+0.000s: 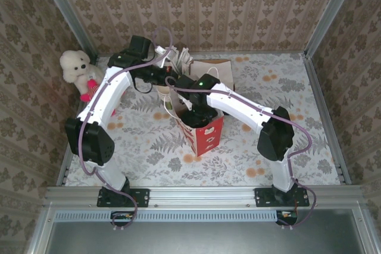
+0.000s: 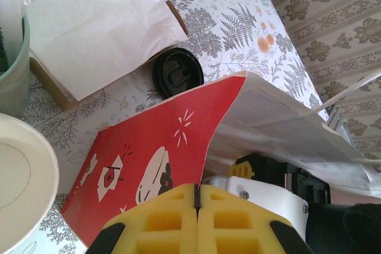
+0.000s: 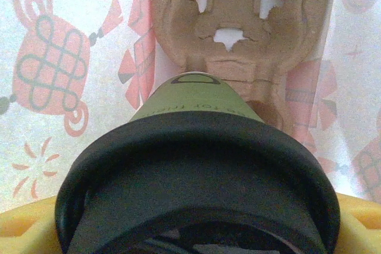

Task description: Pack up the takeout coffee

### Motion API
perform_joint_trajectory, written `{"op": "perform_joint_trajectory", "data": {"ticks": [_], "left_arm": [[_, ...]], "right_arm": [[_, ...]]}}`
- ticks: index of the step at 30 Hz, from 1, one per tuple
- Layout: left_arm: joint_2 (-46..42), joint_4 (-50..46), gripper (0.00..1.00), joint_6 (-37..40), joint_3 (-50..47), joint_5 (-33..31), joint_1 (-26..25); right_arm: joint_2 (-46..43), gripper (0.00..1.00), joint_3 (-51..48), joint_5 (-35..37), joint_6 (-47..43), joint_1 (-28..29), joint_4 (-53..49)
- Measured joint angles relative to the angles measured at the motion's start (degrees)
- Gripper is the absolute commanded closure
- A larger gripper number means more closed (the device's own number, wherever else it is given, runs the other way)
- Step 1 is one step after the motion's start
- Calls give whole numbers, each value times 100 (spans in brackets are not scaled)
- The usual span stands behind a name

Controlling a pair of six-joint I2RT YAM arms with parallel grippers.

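The takeout coffee (image 3: 193, 102), a green paper cup with a black lid (image 3: 196, 165), hangs inside the red paper bag (image 1: 206, 138). My right gripper (image 3: 196, 209) grips it, with a yellow finger (image 3: 21, 224) showing on each side of the lid. Below the cup, a brown cardboard cup carrier (image 3: 238, 22) lies at the bag's bottom. From above, the right gripper (image 1: 199, 118) reaches down into the bag's mouth. My left gripper (image 2: 197, 191) is shut on the bag's upper rim (image 2: 223, 117), at the bag's far left corner (image 1: 171, 84).
A flat black round lid (image 2: 177, 72) lies on the table beside a white paper bag (image 2: 89, 28). A cream-lined cup (image 2: 24, 182) stands close to the left gripper. A white plush toy (image 1: 80, 72) sits at the far left. Patterned walls enclose the table.
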Motion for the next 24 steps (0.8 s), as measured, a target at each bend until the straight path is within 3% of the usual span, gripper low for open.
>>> {"op": "perform_joint_trajectory", "data": {"ticks": [24], "left_arm": [[-76, 177, 100, -7, -155, -22, 55]], "right_arm": [[-328, 51, -540, 0, -118, 0, 352]]}}
